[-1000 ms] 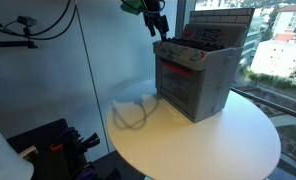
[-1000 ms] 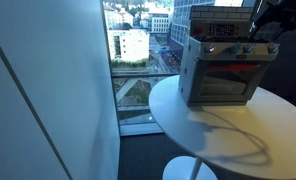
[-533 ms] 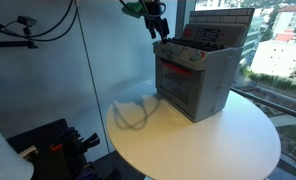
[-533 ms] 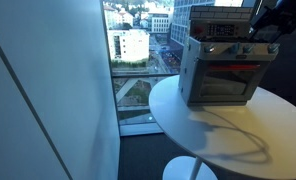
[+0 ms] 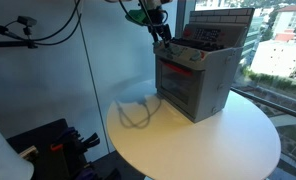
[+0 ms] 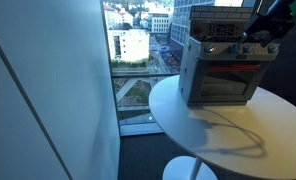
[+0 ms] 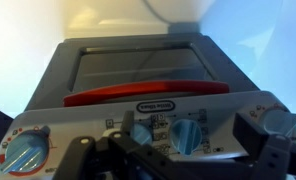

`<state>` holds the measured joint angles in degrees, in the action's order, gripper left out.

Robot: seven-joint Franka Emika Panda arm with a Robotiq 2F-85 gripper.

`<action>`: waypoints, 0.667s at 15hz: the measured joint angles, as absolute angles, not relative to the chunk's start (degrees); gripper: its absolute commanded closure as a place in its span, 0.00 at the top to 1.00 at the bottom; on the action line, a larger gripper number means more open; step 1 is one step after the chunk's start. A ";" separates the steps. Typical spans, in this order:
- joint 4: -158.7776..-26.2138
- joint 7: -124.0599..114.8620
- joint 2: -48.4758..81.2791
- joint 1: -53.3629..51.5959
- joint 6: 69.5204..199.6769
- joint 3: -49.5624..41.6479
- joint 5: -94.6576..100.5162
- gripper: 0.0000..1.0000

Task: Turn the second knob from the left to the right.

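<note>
A grey toy oven (image 5: 196,82) with a red door handle stands on the round white table (image 5: 213,145); it also shows in an exterior view (image 6: 220,78). In the wrist view its panel holds several blue knobs: a big dial (image 7: 28,157) at far left, a knob (image 7: 140,133), a knob (image 7: 186,137) and one at far right (image 7: 279,120). My gripper (image 7: 186,143) is open just above the panel, its dark fingers (image 7: 252,132) on either side of the third of these knobs, not touching it. The second is partly behind the left finger. The gripper shows in both exterior views (image 5: 161,36) (image 6: 260,42).
The grey shadow of my cable (image 5: 134,112) and gripper loops on the table beside the oven, also seen in an exterior view (image 6: 238,132). A glass wall and window with a city view stand close behind. Dark equipment (image 5: 58,145) sits low beyond the table edge.
The arm has shifted slightly and the gripper has come a little closer to the oven's knob panel. The oven has not moved.
</note>
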<state>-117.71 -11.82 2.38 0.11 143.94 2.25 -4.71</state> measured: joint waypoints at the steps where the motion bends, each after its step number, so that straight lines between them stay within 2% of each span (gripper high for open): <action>1: -117.68 -11.66 2.79 -0.03 144.63 2.25 -4.75 1.00; 10: -117.24 -10.16 5.15 -1.05 149.63 2.39 -4.98 1.00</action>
<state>-117.24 -10.16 5.15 -1.05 149.63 2.39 -4.98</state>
